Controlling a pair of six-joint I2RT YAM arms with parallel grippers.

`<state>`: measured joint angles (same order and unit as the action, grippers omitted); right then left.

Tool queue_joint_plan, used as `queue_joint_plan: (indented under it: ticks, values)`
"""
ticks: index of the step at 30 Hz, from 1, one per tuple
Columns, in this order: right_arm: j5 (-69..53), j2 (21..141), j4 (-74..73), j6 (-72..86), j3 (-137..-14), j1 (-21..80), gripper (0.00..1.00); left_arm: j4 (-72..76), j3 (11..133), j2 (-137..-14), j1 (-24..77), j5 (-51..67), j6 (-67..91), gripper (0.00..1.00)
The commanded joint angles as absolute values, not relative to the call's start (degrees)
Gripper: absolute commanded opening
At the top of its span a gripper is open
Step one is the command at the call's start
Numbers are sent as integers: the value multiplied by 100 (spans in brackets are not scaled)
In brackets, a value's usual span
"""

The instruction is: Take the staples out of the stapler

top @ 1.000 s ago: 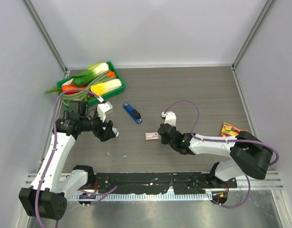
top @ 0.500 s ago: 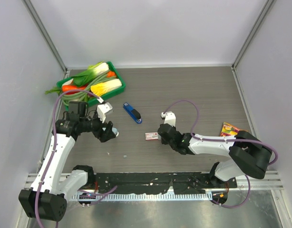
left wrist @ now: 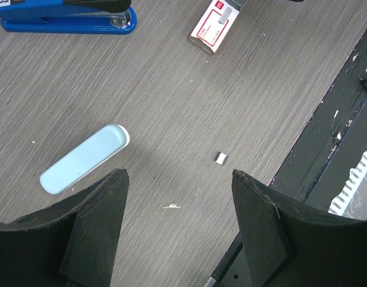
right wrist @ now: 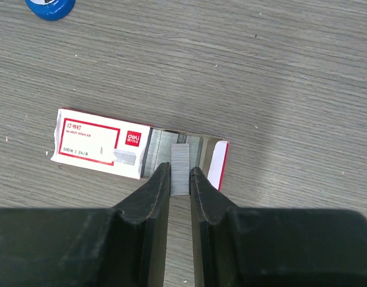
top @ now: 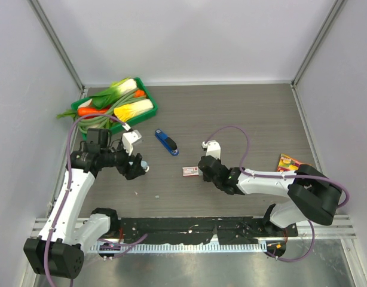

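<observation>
A grey wood-grain table [top: 249,113] is shown from above, with two arms mounted at its near edge. A green tray [top: 149,94] of vegetables [top: 132,109] is placed at the far left corner, and a colourful packet [top: 288,162] is seen at the right edge. A dark blue stapler [top: 166,142] is laid near the table's middle.

The stapler [left wrist: 82,158], pale blue-grey, is laid flat on the table in front of the left arm, well apart from the dark blue one. In the left wrist view its long axis is set on a diagonal from lower left to upper right, and its white-edged end is pointed to the upper right. From above it is mostly hidden by the arm.

The left gripper [left wrist: 179,174] is held wide apart over the table and nothing is gripped.

A red-and-white box [right wrist: 100,143] is laid open before the right arm. The right gripper [right wrist: 180,173] is closed narrowly on a staple strip [right wrist: 180,158] over the box's drawn-out tray.

A small metal piece [left wrist: 221,158] is seen alone on the table.
</observation>
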<state>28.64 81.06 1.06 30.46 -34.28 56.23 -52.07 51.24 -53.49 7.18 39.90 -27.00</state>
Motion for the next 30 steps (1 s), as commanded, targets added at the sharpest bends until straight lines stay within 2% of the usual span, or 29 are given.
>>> queue_joint_plan:
  ticks: [1, 30]
  values:
    - [3059, 8191, 176, 2988, -3639, 5607, 1, -5115, 5106, -5273, 730, 4043, -2689, 73]
    - [2514, 8227, 580, 2777, -3639, 5607, 1, -5124, 5054, -5247, 738, 4113, -2725, 73]
